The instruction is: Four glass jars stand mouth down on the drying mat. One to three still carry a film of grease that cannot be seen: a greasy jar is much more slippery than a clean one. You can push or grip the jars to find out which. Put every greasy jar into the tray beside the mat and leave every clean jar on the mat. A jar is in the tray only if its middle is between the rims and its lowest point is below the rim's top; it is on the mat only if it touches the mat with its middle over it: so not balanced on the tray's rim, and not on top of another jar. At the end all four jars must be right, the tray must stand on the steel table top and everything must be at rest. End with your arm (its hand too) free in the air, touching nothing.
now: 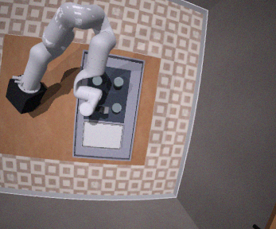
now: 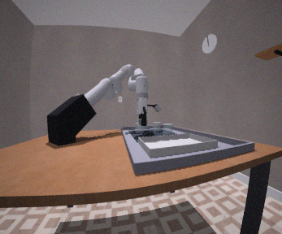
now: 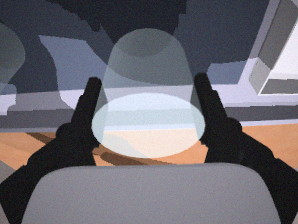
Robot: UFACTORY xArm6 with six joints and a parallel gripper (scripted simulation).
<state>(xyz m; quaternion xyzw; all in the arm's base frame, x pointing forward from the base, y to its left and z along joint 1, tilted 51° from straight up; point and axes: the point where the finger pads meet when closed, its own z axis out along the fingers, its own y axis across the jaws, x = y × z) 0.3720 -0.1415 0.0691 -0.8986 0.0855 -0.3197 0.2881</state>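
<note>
My gripper (image 3: 148,89) (image 1: 101,108) (image 2: 142,121) is shut on a glass jar (image 3: 148,70), its black fingers against the jar's two sides. The jar is held mouth down just above the near-left corner of the dark drying mat (image 1: 126,115) (image 3: 60,56); in the top view the arm hides it. Three other jars stand on the mat: one at the back left (image 1: 98,81), one at the back right (image 1: 118,82), one at the front right (image 1: 116,106). The white tray (image 1: 103,135) (image 2: 180,145) (image 3: 282,76) lies beside the mat and holds no jar.
Mat and tray sit on a raised steel table top (image 1: 135,99) (image 2: 188,160) on the wooden table (image 1: 36,131). The arm's black base (image 1: 22,95) stands to the left. The edge of one jar (image 3: 7,50) shows at the left of the wrist view.
</note>
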